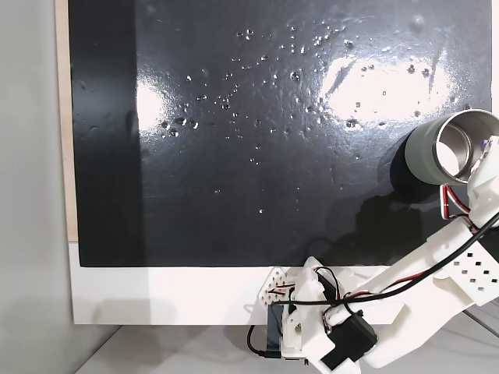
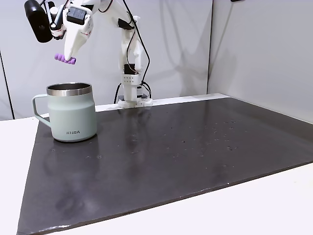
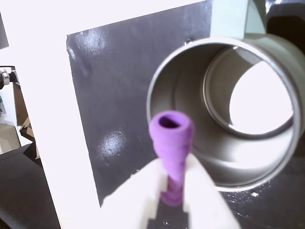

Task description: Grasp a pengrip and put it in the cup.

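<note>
The purple ribbed pengrip is pinched between my white fingers, its flared end sticking out past the tips. My gripper is shut on the pengrip and hangs in the air above the grey-green cup. In the wrist view the cup's shiny steel inside lies just beyond the pengrip, with nothing in it. From above, the cup stands at the mat's right edge with my gripper over its rim and a bit of the pengrip showing.
A wide glossy black mat covers a white table. The arm's base stands at the mat's far edge behind the cup. The cup's handle points left in the side fixed view.
</note>
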